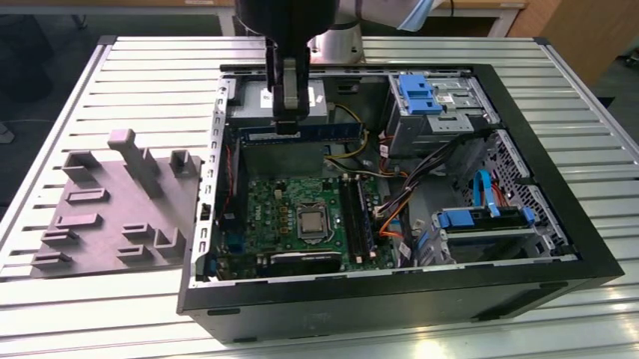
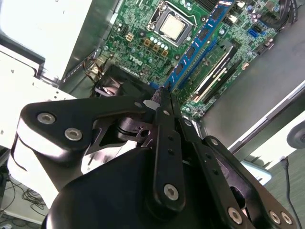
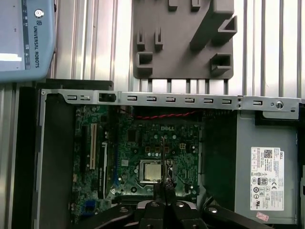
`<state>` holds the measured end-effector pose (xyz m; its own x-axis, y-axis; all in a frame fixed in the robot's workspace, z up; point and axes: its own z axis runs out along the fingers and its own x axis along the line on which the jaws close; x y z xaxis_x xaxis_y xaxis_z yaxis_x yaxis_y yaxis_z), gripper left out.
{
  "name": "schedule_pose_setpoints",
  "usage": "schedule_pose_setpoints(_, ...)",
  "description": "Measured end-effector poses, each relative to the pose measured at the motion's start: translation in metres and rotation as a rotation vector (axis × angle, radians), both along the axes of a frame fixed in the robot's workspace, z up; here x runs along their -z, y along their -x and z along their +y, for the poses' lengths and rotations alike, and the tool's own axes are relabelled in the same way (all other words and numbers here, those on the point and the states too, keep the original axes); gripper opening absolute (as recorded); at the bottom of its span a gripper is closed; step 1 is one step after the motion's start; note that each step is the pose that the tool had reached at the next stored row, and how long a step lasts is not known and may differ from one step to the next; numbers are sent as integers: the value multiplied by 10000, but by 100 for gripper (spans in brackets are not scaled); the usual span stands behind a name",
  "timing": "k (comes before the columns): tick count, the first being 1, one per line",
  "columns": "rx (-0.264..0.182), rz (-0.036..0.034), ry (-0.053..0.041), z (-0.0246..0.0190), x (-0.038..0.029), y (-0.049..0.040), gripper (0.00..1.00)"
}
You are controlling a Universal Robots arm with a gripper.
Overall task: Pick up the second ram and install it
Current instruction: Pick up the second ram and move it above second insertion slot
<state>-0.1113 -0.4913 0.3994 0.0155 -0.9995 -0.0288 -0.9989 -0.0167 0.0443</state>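
One vertical pincer point(image 1: 287, 127) on second ram point(image 1: 334, 129)

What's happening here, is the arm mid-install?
The arm's gripper is shut on the second ram, a long blue stick with dark chips. It holds the stick in the air over the open computer case, above the green motherboard. The stick is not in a slot yet. The black memory slots lie beside the processor socket. A grey fixture sits on the table at the exterior view's left.
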Motion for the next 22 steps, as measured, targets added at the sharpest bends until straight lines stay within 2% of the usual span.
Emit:
schedule_pose_setpoints(16, -1, -1, -1, 0, 2, -154, 12)
schedule_pose_setpoints(22, 0, 0, 1, 0, 36, -178, 12)
